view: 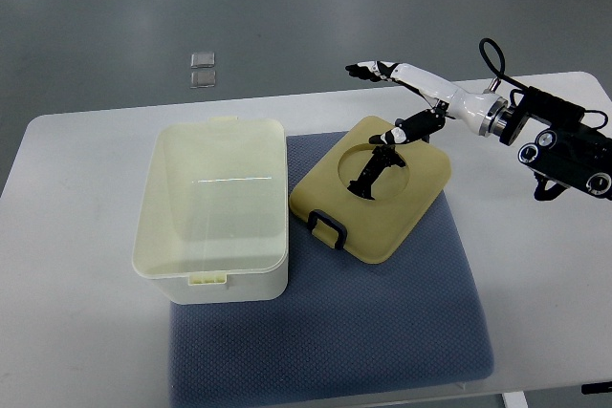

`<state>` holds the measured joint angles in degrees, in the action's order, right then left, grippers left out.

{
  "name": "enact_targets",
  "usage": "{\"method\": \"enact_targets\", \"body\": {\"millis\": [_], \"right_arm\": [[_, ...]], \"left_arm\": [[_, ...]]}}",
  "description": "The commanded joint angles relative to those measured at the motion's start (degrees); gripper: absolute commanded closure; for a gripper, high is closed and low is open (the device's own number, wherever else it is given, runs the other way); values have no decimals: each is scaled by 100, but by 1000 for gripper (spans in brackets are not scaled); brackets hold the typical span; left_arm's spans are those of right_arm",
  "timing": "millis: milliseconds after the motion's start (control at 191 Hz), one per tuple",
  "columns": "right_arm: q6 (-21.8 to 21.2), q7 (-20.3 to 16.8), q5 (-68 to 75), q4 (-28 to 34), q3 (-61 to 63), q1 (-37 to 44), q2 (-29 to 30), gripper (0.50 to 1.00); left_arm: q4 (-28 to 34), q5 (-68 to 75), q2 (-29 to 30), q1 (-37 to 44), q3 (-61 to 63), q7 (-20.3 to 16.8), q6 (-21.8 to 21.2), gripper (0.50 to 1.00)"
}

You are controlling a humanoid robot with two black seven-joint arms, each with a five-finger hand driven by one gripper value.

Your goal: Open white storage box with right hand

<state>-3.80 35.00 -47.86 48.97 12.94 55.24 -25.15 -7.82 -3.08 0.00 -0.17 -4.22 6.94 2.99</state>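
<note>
Top view: I see the white storage box open on the blue mat; its lid lies flat just beside it, on the right. The right hand hovers above the lid's far edge, fingers spread, grasping nothing; the table is white.

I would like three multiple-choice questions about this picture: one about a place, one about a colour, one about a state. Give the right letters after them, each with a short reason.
1. Where does the pale yellow plastic lid lie?
A. on the box
B. on the blue-grey mat, right of the box
C. on the floor

2. What colour is the lid's latch handle?
A. black
B. red
C. white

3. What is the state of the white plastic storage box?
A. closed
B. open and empty
C. open and full

Answers:
1 B: the lid rests flat on the mat beside the box.
2 A: the handle at the lid's near edge is dark.
3 B: the inside shows, with nothing in it.

The right robot hand holds nothing, with fingers spread above the lid.
</note>
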Motion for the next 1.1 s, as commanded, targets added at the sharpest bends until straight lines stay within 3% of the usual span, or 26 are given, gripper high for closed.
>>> {"method": "enact_targets", "body": {"millis": [0,136,319,601,674,711,920,1092], "right_arm": [[-393,0,1350,-151,68,-49,19,603],[-481,0,3177,-546,59,-102,160,603],[-376,0,4408,-713,68,-154,380,605],[-235,-916,6315,-713,42,-216,388,603],[-174,-890,6368,-696,51,-260,432,599],[-130,-846,6368,-696,68,-339,546,572],[-86,-398,6324,-792,270,-559,661,572],[-95,-327,6315,-801,402,-585,661,572]], "left_arm": [[0,0,0,0,0,0,0,500],[0,0,0,0,0,0,0,500],[0,0,0,0,0,0,0,500],[0,0,0,0,0,0,0,500],[0,0,0,0,0,0,0,500],[0,0,0,0,0,0,0,500],[0,0,0,0,0,0,0,500],[0,0,0,0,0,0,0,500]]}}
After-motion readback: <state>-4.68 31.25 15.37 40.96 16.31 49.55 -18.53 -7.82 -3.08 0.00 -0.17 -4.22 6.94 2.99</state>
